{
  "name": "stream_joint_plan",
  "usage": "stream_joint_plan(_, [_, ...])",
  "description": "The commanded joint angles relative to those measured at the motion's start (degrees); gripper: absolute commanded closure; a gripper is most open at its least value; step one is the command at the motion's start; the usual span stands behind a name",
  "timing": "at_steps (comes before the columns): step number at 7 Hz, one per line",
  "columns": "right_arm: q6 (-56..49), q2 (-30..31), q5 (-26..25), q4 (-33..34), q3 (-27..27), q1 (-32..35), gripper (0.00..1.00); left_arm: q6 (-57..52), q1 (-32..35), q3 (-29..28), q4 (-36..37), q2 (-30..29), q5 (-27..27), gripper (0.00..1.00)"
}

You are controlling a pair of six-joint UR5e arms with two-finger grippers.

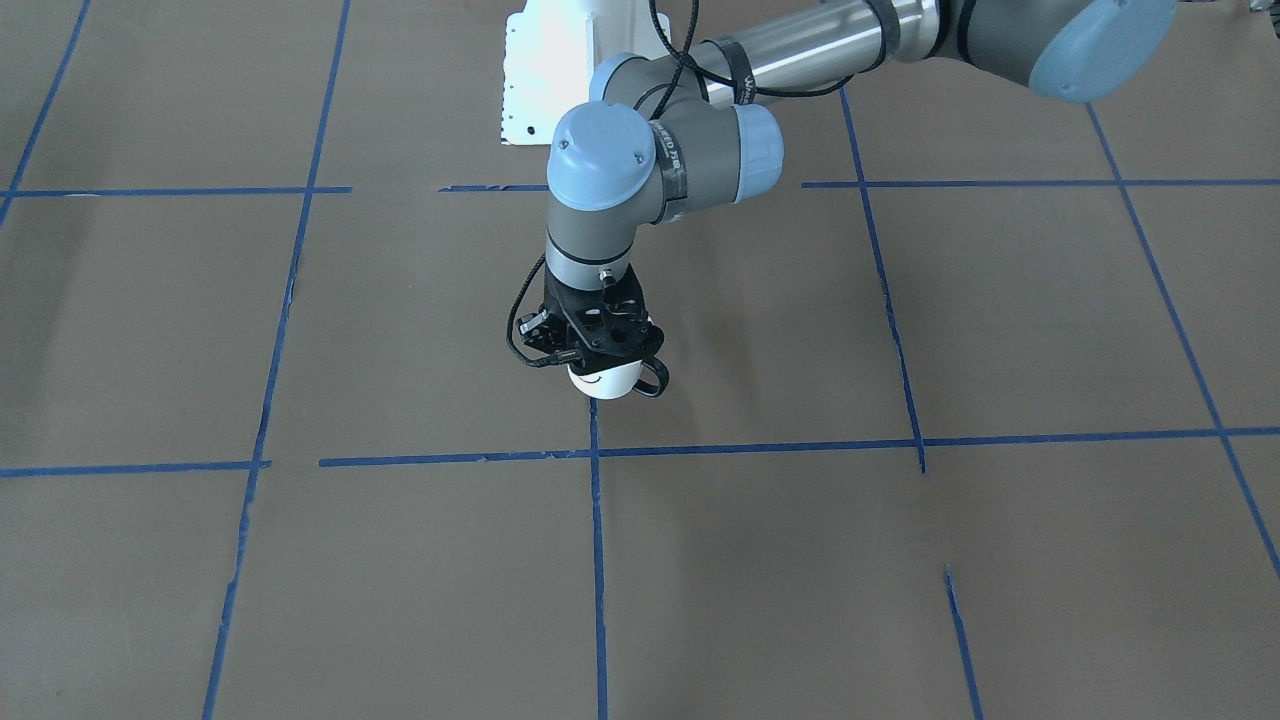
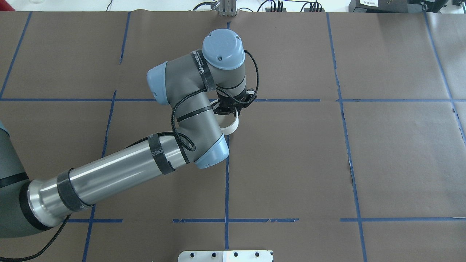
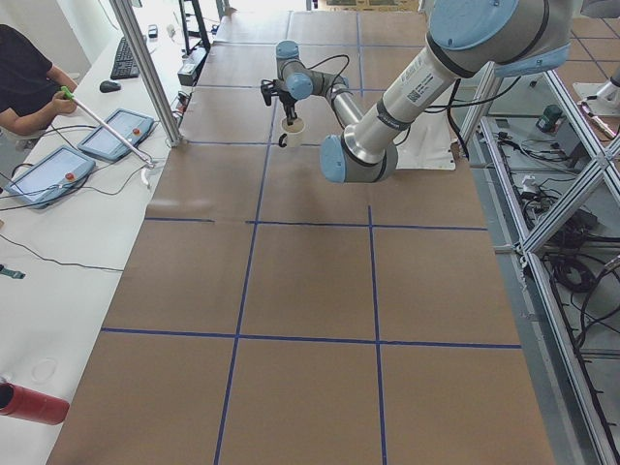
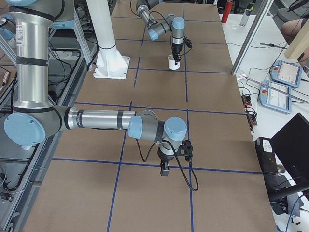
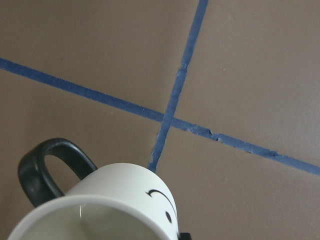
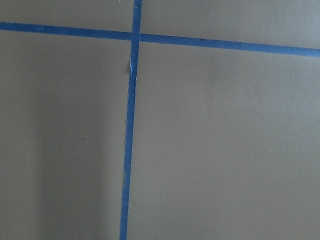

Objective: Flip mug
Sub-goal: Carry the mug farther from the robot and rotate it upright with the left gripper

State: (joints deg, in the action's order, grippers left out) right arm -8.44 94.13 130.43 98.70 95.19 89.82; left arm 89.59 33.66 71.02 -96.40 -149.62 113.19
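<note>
The mug is white with a black smiley face and a dark loop handle, and stands mouth up under my left gripper near the table's middle. The gripper comes straight down on its rim and looks shut on it. I cannot tell whether the mug's base touches the paper. The mug also shows in the overhead view, the left wrist view and both side views. My right gripper hangs low over the table's right end, and I cannot tell whether it is open or shut.
Brown paper with a grid of blue tape lines covers the table. The white base plate is at the robot's side. A metal post and tablets stand on the operators' side, with a red cylinder near that corner.
</note>
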Motion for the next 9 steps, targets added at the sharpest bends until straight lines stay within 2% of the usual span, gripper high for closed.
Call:
stream_joint_plan(1, [0.0,0.0,0.0,0.0,0.0,0.0,0.0,2.95,-0.17,-5.51,0.24,-3.3,0.19,1.0])
stream_joint_plan(5, [0.0,0.0,0.0,0.0,0.0,0.0,0.0,3.05,-1.23,-6.86,0.16,-3.49,-0.16,1.0])
stream_joint_plan(6, [0.0,0.0,0.0,0.0,0.0,0.0,0.0,3.05,-1.23,-6.86,0.16,-3.49,-0.08,0.8])
stream_joint_plan(7, [0.0,0.0,0.0,0.0,0.0,0.0,0.0,2.96,-1.23,-6.68,0.16,-3.31,-0.16,0.37])
stream_joint_plan(8, [0.0,0.0,0.0,0.0,0.0,0.0,0.0,2.78,-1.23,-6.33,0.24,-3.14,-0.16,0.0])
stream_joint_plan(9, [0.0,0.0,0.0,0.0,0.0,0.0,0.0,2.78,-1.14,-5.11,0.42,-2.96,-0.16,0.0])
